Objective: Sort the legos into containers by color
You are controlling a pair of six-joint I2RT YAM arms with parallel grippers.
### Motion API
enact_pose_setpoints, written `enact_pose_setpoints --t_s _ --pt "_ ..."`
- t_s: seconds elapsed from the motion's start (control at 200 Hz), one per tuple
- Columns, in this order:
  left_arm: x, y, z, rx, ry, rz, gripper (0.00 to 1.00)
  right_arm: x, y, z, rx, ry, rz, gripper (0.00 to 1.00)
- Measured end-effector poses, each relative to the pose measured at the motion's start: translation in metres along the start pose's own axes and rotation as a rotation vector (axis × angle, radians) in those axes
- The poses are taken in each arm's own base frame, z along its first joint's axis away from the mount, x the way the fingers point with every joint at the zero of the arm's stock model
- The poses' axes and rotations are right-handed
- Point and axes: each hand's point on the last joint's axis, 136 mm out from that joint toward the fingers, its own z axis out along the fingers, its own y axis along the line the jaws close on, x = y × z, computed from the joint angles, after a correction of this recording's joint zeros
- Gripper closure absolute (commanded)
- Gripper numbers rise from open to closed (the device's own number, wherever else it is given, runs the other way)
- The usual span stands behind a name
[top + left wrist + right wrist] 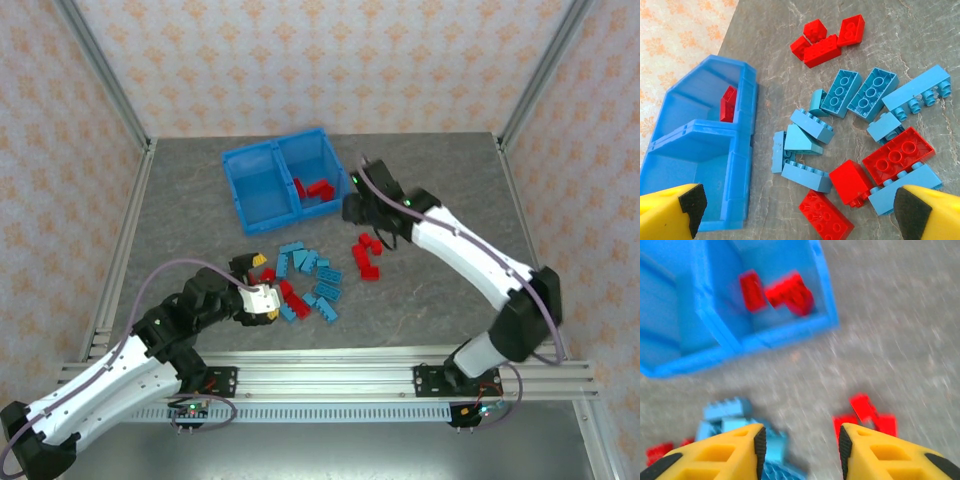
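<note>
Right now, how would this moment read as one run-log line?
left gripper open above blue legos on table | right gripper open, nothing held | some red legos in right compartment of bin

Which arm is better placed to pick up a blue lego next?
Left, probably. The left gripper hangs open at the edge of the blue legos; the right gripper is up beside the bin, farther from them.

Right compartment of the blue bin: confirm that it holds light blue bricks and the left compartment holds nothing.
Wrong in the colour. The bricks in the right compartment are red, not light blue, as the top external view shows. The left compartment does hold nothing.
</note>
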Motion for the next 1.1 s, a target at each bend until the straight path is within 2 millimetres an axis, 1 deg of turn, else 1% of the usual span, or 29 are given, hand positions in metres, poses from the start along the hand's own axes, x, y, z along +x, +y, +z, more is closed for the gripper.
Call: enact_pose_setpoints --t_s 0.065,0.08,0.135,0.205,0.255,0.34,0.445,0.581,0.671,0.746,0.916,1.011,1.096 --pt "0.002 -0.002 0.003 0.011 0.011 0.000 0.01 0.034 -0.020 0.009 0.042 0.062 0.007 0.32" --pt "0.003 -0.002 0.003 0.014 0.015 0.000 0.01 0.045 -0.026 0.014 0.057 0.088 0.014 0.29" --pt "0.004 -0.004 0.006 0.024 0.025 0.000 0.01 0.075 -0.041 0.026 0.097 0.164 0.005 0.20" --pt "0.006 -0.006 0.008 0.035 0.036 0.000 0.00 0.106 -0.053 0.039 0.136 0.257 -0.007 0.06" --pt "0.007 -0.007 0.009 0.040 0.041 0.000 0.01 0.118 -0.057 0.045 0.146 0.301 -0.021 0.03" --pt "0.008 -0.007 0.010 0.038 0.046 0.000 0.01 0.126 -0.058 0.055 0.155 0.333 -0.022 0.03" --pt "0.009 -0.004 0.008 0.020 0.053 0.001 0.01 0.134 -0.057 0.069 0.157 0.361 -0.023 0.08" --pt "0.009 0.000 0.006 0.000 0.053 0.001 0.01 0.149 -0.057 0.090 0.163 0.410 -0.016 0.22" --pt "0.010 0.001 0.005 -0.007 0.059 0.001 0.01 0.158 -0.062 0.097 0.188 0.434 -0.003 0.33" --pt "0.011 0.001 0.006 -0.010 0.062 0.001 0.01 0.162 -0.067 0.098 0.209 0.436 0.004 0.41" --pt "0.011 0.001 0.006 -0.010 0.065 0.001 0.01 0.159 -0.070 0.099 0.228 0.408 0.026 0.53" --pt "0.011 0.001 0.006 -0.010 0.065 0.001 0.01 0.159 -0.072 0.095 0.234 0.396 0.039 0.58" --pt "0.011 0.001 0.006 -0.010 0.065 0.001 0.01 0.154 -0.075 0.087 0.245 0.374 0.035 0.59"
